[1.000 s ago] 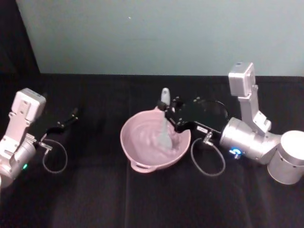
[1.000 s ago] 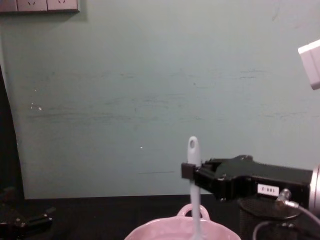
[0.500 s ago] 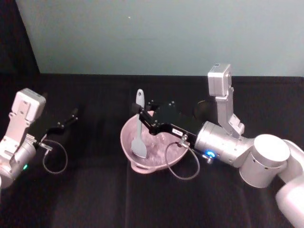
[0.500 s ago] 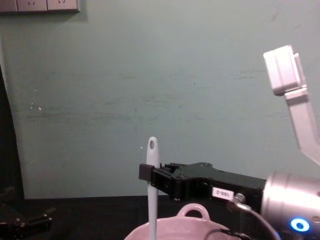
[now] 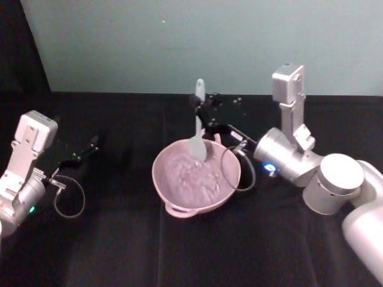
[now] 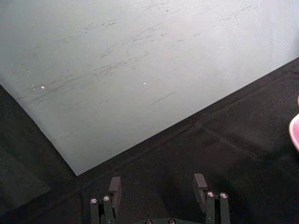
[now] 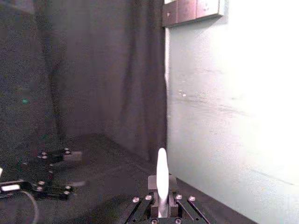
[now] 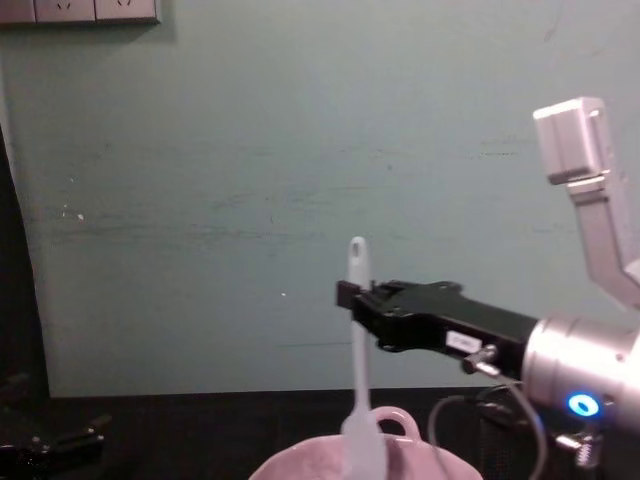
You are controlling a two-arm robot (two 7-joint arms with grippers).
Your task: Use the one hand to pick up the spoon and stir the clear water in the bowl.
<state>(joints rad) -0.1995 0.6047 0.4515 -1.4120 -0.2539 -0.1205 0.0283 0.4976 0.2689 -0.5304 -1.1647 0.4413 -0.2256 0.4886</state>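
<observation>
The pale pink bowl (image 5: 173, 191) sits mid-table on the black cloth, and the clear water (image 5: 191, 179) in it shows ripples. My right gripper (image 5: 200, 112) reaches in over the bowl's far rim, shut on the handle of the white spoon (image 5: 198, 128). The spoon (image 8: 357, 330) hangs upright, hole end up. Its flat head (image 8: 363, 448) is down at the bowl's far side near the loop handle (image 8: 398, 420); whether it touches the water I cannot tell. In the right wrist view the spoon (image 7: 162, 177) stands between the fingers. My left gripper (image 5: 87, 149) is parked at the far left, open (image 6: 157, 186).
A pale green wall (image 5: 179, 42) rises close behind the table. Cable loops (image 5: 69, 197) hang beside the bowl's right rim (image 5: 242, 173) and by the left wrist. Wall sockets (image 8: 80, 10) sit high on the left. The bowl's rim (image 6: 295, 133) edges into the left wrist view.
The right gripper swept the spoon from the bowl's right side across to its left, then back to the far middle and higher. The left arm has not moved.
</observation>
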